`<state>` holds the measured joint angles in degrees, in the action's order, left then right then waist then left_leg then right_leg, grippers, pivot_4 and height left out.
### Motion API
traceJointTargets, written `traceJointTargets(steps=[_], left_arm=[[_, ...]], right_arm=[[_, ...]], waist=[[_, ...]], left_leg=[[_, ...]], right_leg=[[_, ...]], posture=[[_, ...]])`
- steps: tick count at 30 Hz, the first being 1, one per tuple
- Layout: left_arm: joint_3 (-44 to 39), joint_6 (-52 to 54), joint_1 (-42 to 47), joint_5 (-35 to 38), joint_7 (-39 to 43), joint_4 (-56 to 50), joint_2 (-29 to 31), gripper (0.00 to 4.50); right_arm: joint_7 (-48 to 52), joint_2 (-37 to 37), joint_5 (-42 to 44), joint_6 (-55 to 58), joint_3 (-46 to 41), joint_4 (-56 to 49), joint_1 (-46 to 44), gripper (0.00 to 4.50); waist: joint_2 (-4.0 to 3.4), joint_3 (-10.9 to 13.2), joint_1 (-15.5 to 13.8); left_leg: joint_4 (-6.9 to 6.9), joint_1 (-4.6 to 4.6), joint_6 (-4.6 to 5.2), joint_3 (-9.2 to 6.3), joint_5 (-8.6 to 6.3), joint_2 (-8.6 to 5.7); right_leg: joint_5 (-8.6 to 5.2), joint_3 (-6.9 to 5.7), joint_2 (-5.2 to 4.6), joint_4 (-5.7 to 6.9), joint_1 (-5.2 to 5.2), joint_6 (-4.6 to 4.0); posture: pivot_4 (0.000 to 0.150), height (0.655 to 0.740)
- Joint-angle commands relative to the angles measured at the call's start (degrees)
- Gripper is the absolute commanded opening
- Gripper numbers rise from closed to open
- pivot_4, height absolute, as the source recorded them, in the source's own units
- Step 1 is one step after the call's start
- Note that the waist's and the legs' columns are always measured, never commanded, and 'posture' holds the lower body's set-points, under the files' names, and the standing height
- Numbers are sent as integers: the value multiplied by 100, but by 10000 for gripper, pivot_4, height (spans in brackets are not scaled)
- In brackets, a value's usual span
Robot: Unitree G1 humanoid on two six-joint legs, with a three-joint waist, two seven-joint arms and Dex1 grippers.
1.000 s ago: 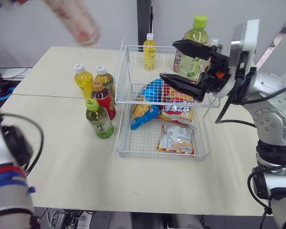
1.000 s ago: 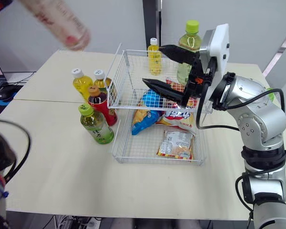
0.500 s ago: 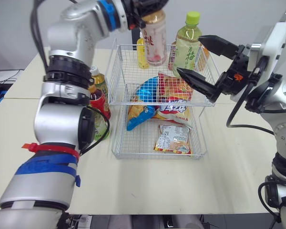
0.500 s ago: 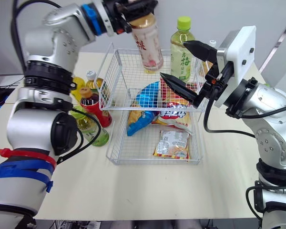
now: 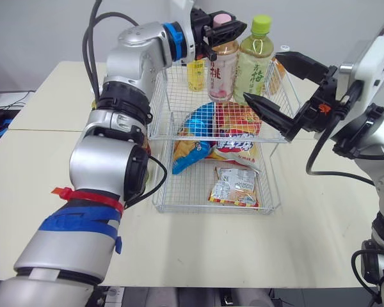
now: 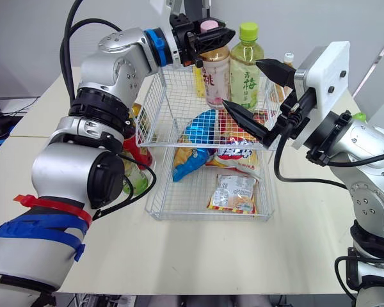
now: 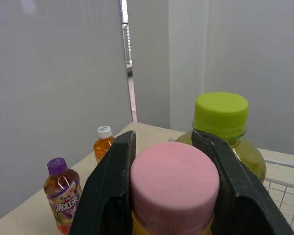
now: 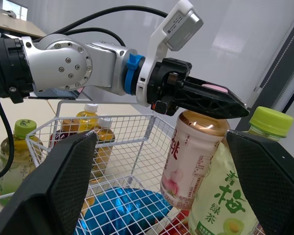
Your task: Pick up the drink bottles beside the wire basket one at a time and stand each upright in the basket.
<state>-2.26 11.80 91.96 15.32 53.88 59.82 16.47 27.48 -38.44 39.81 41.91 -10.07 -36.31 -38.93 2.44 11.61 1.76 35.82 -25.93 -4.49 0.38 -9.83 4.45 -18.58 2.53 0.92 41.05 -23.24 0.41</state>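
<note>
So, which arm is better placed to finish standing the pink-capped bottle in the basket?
Left. The left gripper is shut on the pink-capped bottle, holding it upright within the wire basket beside the green-capped bottle. The right gripper hangs open near the basket's right side.

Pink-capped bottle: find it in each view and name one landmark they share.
Left eye view: pink-capped bottle top centre, over the basket's back.
Right eye view: top centre too.
Left wrist view: its cap clamped between the left jaws.
Right wrist view: hanging from those jaws, over the basket.
Landmark: green-capped bottle, right beside it in all four.
</note>
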Motion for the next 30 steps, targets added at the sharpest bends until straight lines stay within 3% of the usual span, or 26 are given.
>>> traceJointTargets(steps=[1, 5, 9, 17, 21, 25, 30], left_arm=[[-186, -155, 294, 38, 46, -55, -65, 21096], [-318, -11, 317, 97, 126, -188, 49, 31347], [-532, 359, 160, 214, 166, -722, 524, 44407], [-1107, 1122, -1040, 191, -567, -2549, 2127, 44804], [-1834, 1157, -2161, 266, -957, -3398, 3059, 44804], [-2805, 1438, -3977, 510, -1080, -4635, 3593, 44804], [-4518, 2204, -6993, 1202, -1034, -6795, 3122, 44804]], right_arm=[[-34, -83, 125, -28, -166, -190, -79, 45000], [5, -88, 176, -51, -152, -147, -95, 45000], [171, -79, 219, -139, -86, -8, -131, 45000], [896, 89, 93, -566, 338, 731, -512, 45000], [1554, 224, 220, -690, 636, 1243, -827, 45000], [2058, 373, 149, -834, 873, 1741, -1102, 45000], [2566, 588, -21, -1075, 1133, 2243, -1349, 45000]], waist=[[0, 0, -1], [-1, 0, 10], [-2, -1, 43], [-15, -8, 144], [-16, -8, 147], [-18, -9, 130], [-15, -13, 90]], left_leg=[[0, 0, 0, 0, 0, 0], [0, 0, 0, -1, 0, 0], [1, 3, 0, -1, 0, 1], [9, 13, -1, -4, 2, 11], [16, 10, -1, -8, 2, 12], [16, 10, -2, -8, 2, 15], [24, 11, -1, -13, 1, 15]], right_leg=[[0, 0, 0, 0, 0, 0], [0, 0, 0, 2, 0, 0], [0, 1, 2, 6, 0, 0], [0, 0, 3, 22, 1, -1], [1, -5, 2, 24, 2, -1], [1, -8, -5, 22, 3, -2], [1, -14, -15, 25, 10, -2]], posture=[[1500, 7400], [1500, 7400], [1500, 7400], [1500, 7400], [1500, 7400], [1500, 7400], [1500, 7400]])
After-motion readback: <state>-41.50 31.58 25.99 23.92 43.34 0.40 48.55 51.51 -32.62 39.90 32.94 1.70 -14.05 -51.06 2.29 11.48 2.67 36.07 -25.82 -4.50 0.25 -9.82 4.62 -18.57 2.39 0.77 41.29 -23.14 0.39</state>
